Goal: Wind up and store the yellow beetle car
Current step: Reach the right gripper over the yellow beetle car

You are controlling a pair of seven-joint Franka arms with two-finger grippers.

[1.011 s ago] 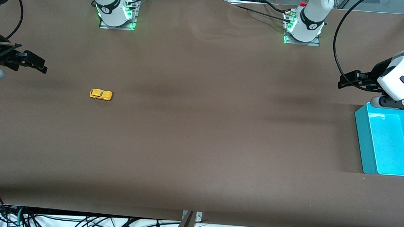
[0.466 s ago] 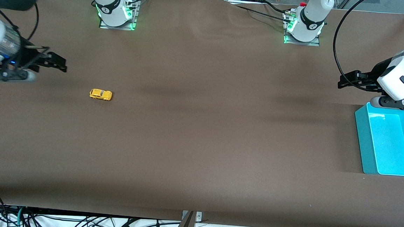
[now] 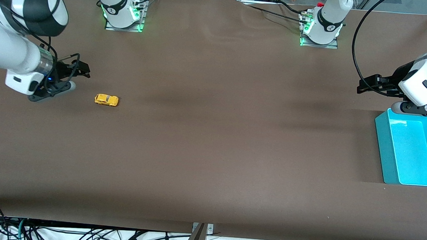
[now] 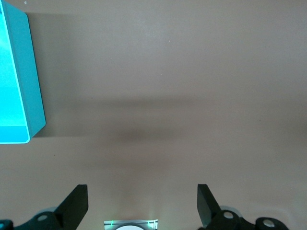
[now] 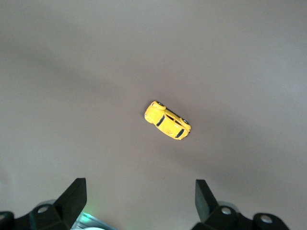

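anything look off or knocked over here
Nothing stands out. The yellow beetle car sits upright on its wheels on the table; the teal bin sits flat and looks empty. The right gripper, open, hangs well above the car; the left gripper, open, waits by the bin.

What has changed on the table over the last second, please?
The right gripper has swung in from the right arm's end of the table toward the car, fingers open, and now hangs well above it without touching. The car has not moved. The left gripper waits open by the bin, as before, and the bin is unchanged.
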